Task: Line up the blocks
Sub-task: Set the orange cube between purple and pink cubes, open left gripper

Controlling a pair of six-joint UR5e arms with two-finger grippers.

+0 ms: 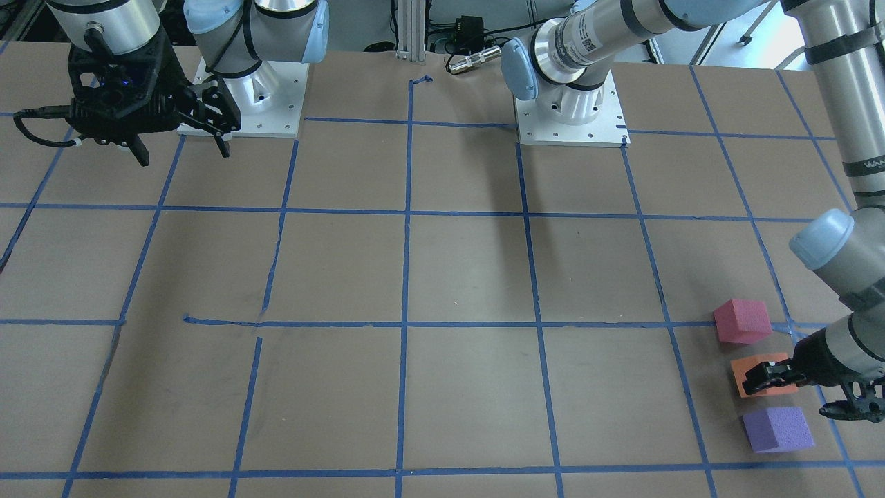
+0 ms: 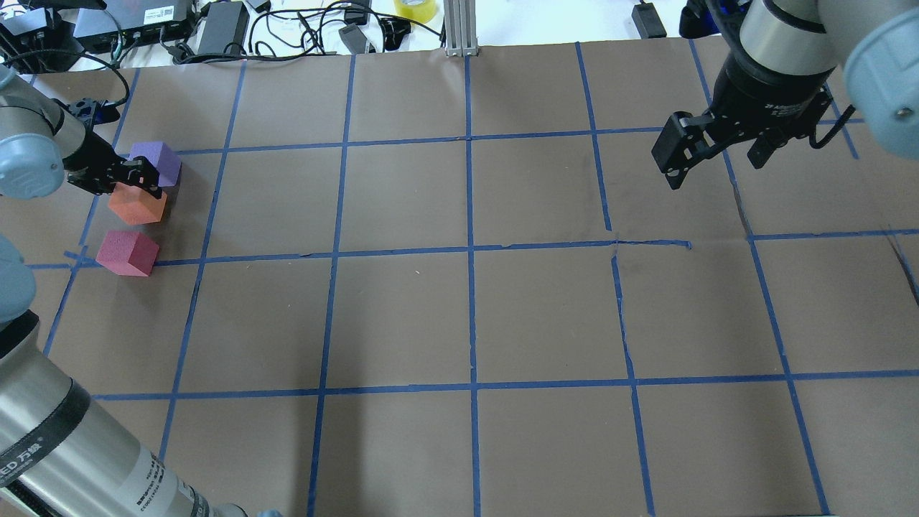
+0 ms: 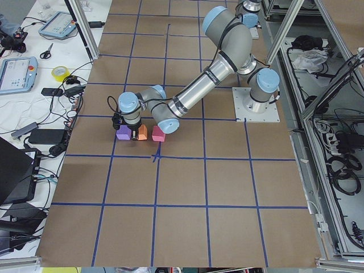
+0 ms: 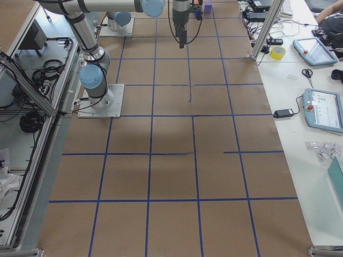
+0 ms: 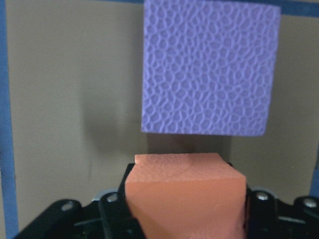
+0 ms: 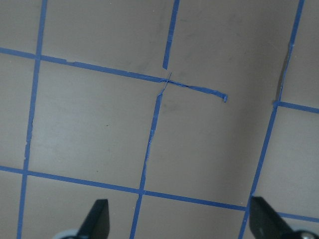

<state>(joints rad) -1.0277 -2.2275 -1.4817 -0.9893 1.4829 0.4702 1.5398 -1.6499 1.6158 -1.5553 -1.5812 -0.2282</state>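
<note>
Three foam blocks stand in a short row near the table's left end. The purple block [image 1: 778, 429] [image 2: 156, 161] is farthest from the robot. The orange block [image 1: 757, 361] [image 2: 136, 206] is in the middle. The pinkish-red block [image 1: 742, 321] [image 2: 128, 253] is nearest the robot. My left gripper [image 1: 795, 395] points down and is opening around the orange block [image 5: 184, 194], low at the table. The purple block [image 5: 209, 69] lies just ahead with a small gap. My right gripper [image 2: 716, 172] [image 1: 183, 153] hangs open and empty above the table's right side.
Blue tape [image 2: 470, 251] marks a grid on the brown table. The two arm bases [image 1: 242, 104] [image 1: 570, 114] stand at the robot's side. Cables, power bricks and a yellow tape roll [image 2: 415, 8] lie beyond the far edge. The blocks are close to the table's left edge.
</note>
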